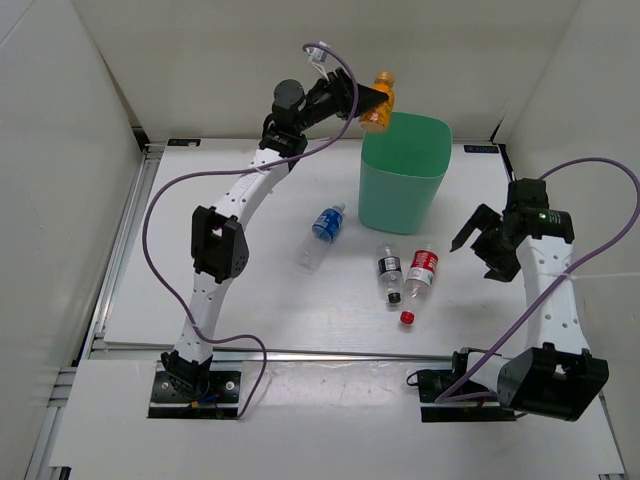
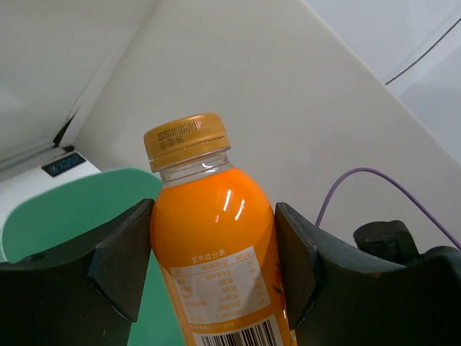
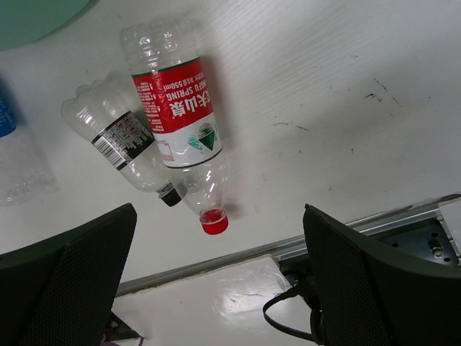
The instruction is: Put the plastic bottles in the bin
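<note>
Top view, L to R: left arm (image 1: pixel 215 250) runs from lower left up to top ctr. Blue-label bottle (image 1: pixel 322 232) lies on its side on the worktop (image 1: pixel 200 300), left of ctr, cap toward upper right, near the lower-left side of the bin (image 1: pixel 400 195) but apart from it. Left end effector (image 1: pixel 370 102), top ctr, is pinching the amber bottle (image 1: pixel 379 108) by its body. Wrist view shows both fingers (image 2: pixel 119 263) pressed on the orange sides, cap up. The bottle is held in the air by the bin's upper-left rim corner, not inside. The bin, mint green, stands upright just right of ctr w/ its top open. Below it the black-label bottle (image 1: pixel 389 268) and red-label bottle (image 1: pixel 422 270) lie side by side, necks toward frame bottom, touching near the necks. A small red cap (image 1: pixel 407 318) sits on the red-label neck. Right end effector (image 1: pixel 478 250), at right, hovers spread wide w/ nothing btwn its fingers, apart from the bottles.
</note>
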Robot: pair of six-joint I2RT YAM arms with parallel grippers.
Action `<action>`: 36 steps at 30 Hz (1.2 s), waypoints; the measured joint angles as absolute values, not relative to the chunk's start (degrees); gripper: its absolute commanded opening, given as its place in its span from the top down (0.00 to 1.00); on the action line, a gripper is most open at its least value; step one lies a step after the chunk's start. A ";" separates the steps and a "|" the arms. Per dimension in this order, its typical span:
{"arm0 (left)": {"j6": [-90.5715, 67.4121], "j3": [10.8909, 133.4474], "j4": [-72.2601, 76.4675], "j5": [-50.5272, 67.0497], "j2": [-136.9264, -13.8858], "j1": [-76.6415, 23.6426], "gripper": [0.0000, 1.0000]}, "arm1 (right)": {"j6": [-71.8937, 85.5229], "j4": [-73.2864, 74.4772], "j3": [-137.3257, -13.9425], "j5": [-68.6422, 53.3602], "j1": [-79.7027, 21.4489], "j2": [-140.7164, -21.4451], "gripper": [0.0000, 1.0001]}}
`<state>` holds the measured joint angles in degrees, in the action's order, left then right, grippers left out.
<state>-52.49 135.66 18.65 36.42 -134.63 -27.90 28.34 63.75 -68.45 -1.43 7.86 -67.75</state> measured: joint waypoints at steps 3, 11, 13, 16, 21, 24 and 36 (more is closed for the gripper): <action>-53.17 135.26 18.63 36.25 -135.79 -28.23 0.54 | 28.32 64.55 -68.45 -1.10 7.86 -66.76 0.00; -53.39 134.63 18.00 36.84 -137.67 -30.59 0.00 | 28.29 65.43 -68.23 -0.58 7.86 -66.22 0.00; -53.17 134.63 17.72 37.50 -137.80 -31.20 0.00 | 28.29 65.54 -67.48 -0.62 7.86 -66.00 0.00; -52.69 134.69 16.84 38.37 -137.84 -31.68 0.00 | 28.29 65.91 -66.81 -0.67 7.86 -66.00 0.00; -50.68 136.92 14.26 39.18 -138.15 -31.79 0.00 | 28.29 65.84 -66.59 -0.89 7.86 -66.00 0.00; -47.79 139.06 11.84 39.88 -138.10 -30.89 0.00 | 28.29 65.82 -66.59 -0.91 7.86 -66.00 0.00; -18.06 128.57 -20.69 39.00 -125.82 -13.02 0.00 | 29.21 64.03 -62.19 -1.34 8.25 -65.98 0.00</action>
<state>-18.06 128.57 -20.69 39.00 -125.82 -13.02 29.21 64.03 -62.19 -1.34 8.25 -65.98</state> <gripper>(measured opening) 0.998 0.998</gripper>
